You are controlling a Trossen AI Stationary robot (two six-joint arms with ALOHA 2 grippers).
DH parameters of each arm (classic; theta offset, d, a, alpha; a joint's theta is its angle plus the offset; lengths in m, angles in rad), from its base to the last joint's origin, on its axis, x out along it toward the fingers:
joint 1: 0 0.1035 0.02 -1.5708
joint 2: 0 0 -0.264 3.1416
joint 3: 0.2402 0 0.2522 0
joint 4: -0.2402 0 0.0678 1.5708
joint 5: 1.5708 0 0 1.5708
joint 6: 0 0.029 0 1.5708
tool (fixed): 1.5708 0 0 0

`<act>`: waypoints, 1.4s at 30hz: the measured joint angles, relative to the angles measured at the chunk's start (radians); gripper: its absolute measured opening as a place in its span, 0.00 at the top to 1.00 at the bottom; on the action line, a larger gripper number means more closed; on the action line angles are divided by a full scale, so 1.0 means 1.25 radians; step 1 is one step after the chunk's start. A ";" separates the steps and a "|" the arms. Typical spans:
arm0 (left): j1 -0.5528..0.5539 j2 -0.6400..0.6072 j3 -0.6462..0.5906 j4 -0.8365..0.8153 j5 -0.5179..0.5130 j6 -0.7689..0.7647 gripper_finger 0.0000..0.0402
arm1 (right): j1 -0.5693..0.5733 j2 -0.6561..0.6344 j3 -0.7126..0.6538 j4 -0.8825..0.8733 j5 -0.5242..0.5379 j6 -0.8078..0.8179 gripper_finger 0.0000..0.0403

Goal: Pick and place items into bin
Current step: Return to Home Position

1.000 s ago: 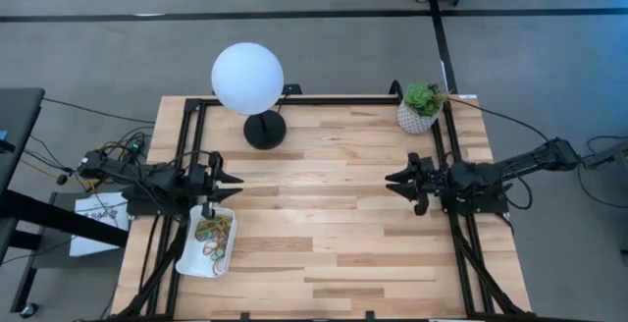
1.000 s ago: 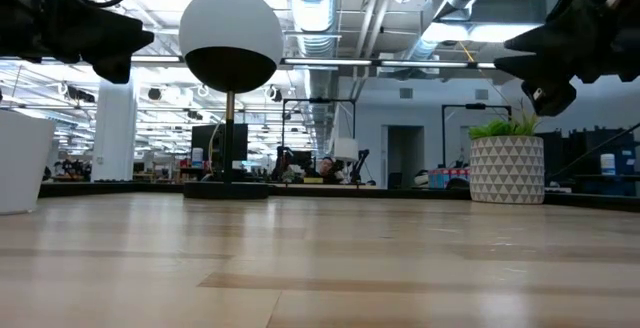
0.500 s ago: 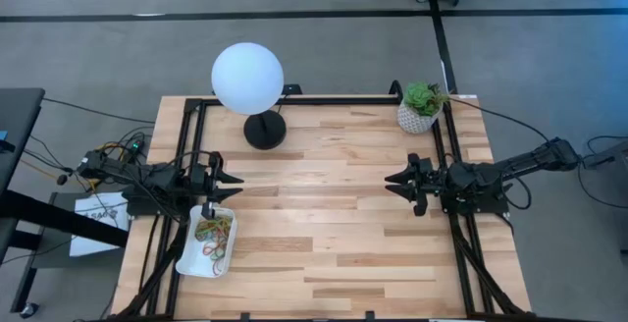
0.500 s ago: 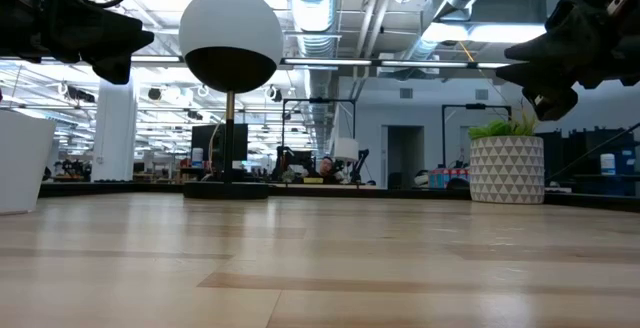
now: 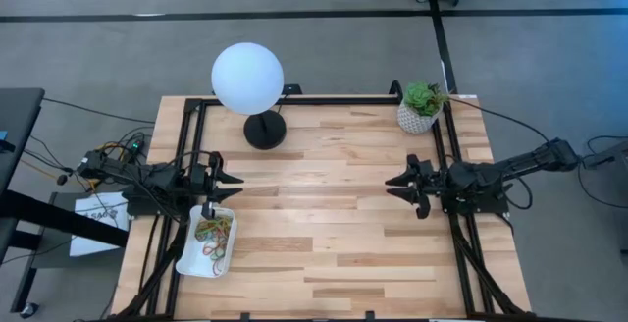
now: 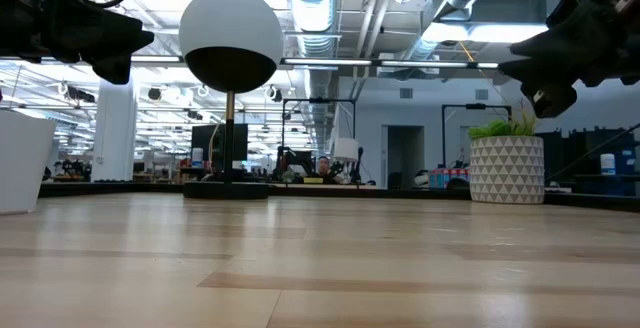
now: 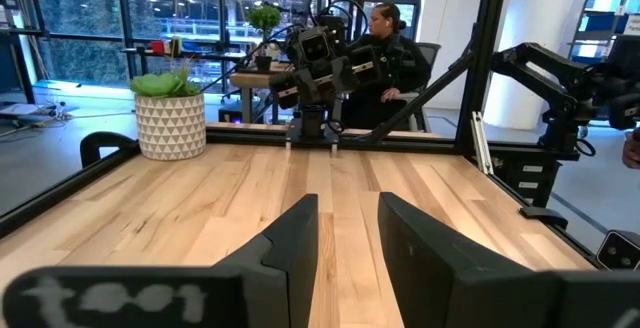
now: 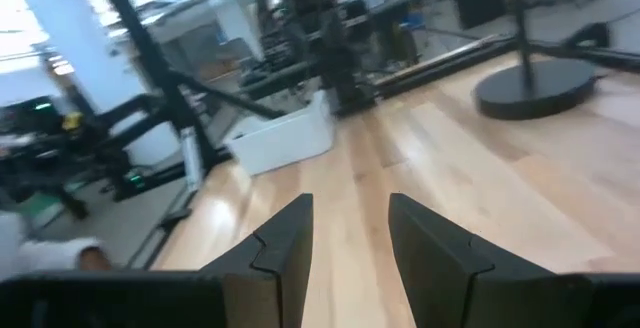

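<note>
Bands (image 5: 214,232): in bin (image 5: 187,261), apparently done
Left end effector (image 5: 241,187): open, beside bin
Right end effector (image 5: 389,184): open, far from bin

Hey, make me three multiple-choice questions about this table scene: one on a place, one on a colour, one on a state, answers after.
1. Where is the white bin? A) at the left edge of the table, by the left gripper; B) at the table's middle; C) at its right edge.
2. What colour is the lamp base? A) white; B) red; C) black.
3. How are the fingers of the right gripper? A) shut tight; B) open, holding nothing; C) out of view.
Answers: 1 A, the high view shows it there. 2 C, it shows as a black disc. 3 B, bare table shows between them in the right wrist view.
</note>
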 joint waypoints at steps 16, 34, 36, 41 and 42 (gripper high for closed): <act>0.000 0.000 0.000 0.000 0.000 0.000 0.76 | -0.027 -0.209 0.000 -0.150 -0.014 -0.037 0.69; 0.000 0.000 0.000 -0.001 0.000 0.000 0.76 | -0.032 -0.186 0.001 -0.181 -0.019 -0.240 0.69; 0.000 0.000 0.000 -0.001 0.000 0.000 0.76 | -0.032 -0.183 0.001 -0.181 -0.019 -0.240 0.69; 0.000 0.000 0.000 -0.001 0.000 0.000 0.76 | -0.032 -0.183 0.001 -0.181 -0.018 -0.240 0.69; 0.000 0.000 0.000 -0.001 0.000 0.000 0.76 | -0.032 -0.183 0.001 -0.181 -0.018 -0.240 0.69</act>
